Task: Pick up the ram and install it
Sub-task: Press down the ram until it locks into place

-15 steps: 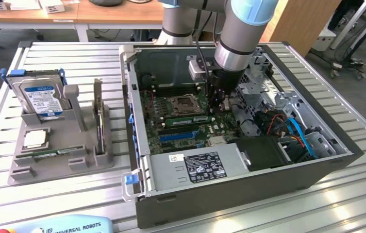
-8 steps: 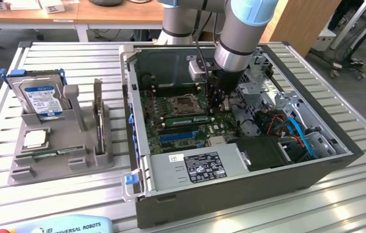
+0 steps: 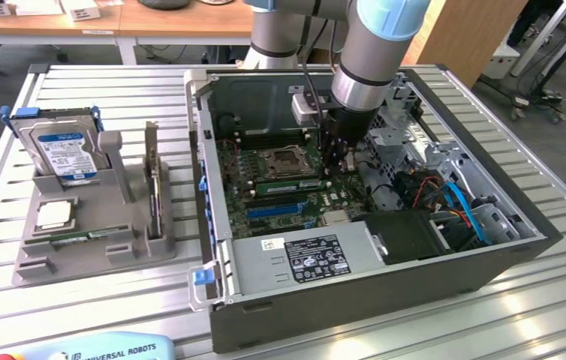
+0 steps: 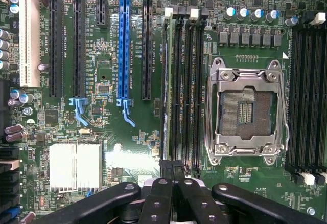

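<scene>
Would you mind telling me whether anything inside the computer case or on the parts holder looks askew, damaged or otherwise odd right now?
Nothing stands out. The end effector is shut, edge-on over the memory slots beside the empty CPU socket. In the grey holder the hard drive stands upright and the CPU chip lies flat. No damage visible.

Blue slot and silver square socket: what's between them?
In the wrist view, a black slot and narrow memory slots separate the blue slot from the socket.
</scene>
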